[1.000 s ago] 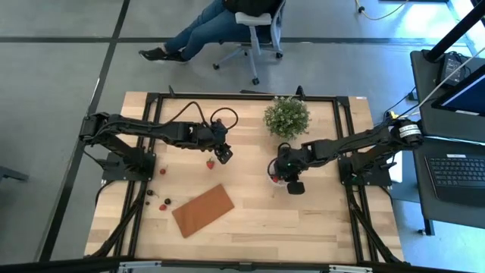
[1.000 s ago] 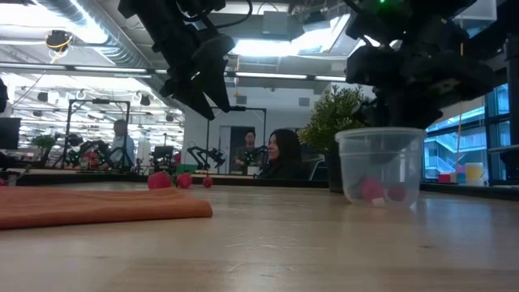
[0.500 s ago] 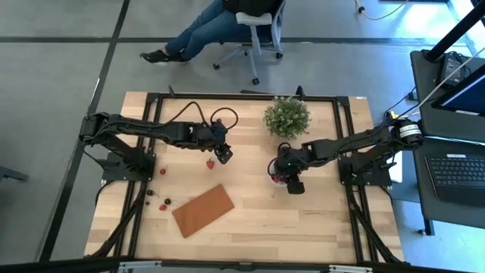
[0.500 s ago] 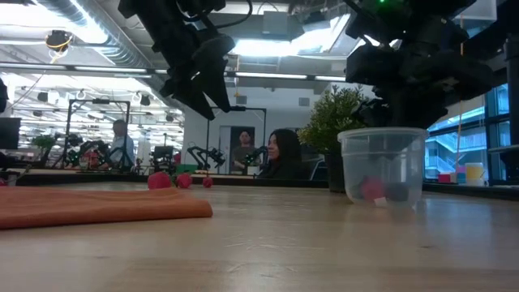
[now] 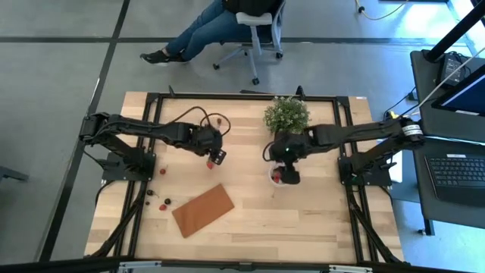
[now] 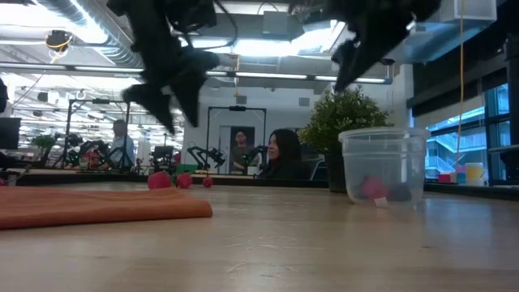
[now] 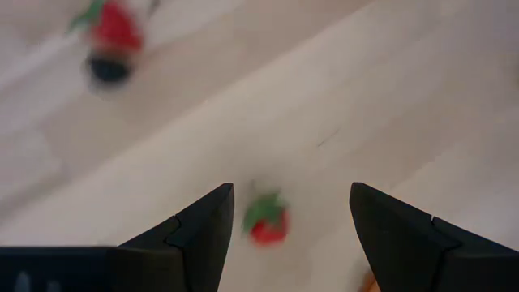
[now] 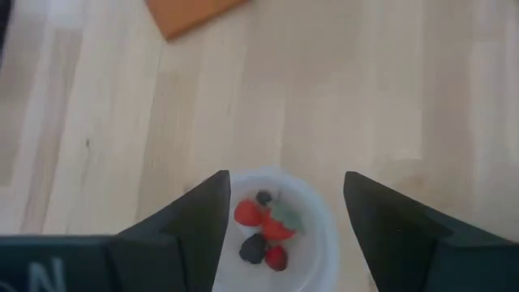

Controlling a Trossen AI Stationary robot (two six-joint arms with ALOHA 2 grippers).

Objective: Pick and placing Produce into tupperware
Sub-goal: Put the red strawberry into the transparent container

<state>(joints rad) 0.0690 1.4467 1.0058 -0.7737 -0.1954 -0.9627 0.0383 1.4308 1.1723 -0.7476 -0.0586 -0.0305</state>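
The tupperware (image 8: 280, 235) is a small clear round cup standing on the table at centre right, also seen in the low view (image 6: 383, 166). It holds red and dark produce pieces (image 8: 263, 215). My right gripper (image 8: 285, 177) hangs open above the cup (image 5: 277, 176), clear of its rim. My left gripper (image 7: 292, 195) is open and points down over a red strawberry piece (image 7: 268, 223) that lies on the table between its fingers, untouched. More loose produce (image 5: 162, 171) lies at the table's left.
A flat brown board (image 5: 203, 210) lies near the table's front centre. A green potted plant (image 5: 286, 116) stands at the far edge, just behind the cup. A few loose berries (image 5: 164, 202) lie near the front left. A seated person (image 5: 220, 26) is beyond the far edge.
My right gripper has risen from the cup's mouth and now hangs well above it; the cup stays in place. My left gripper has rolled and tipped further downward and shifted slightly toward the strawberry piece on the table.
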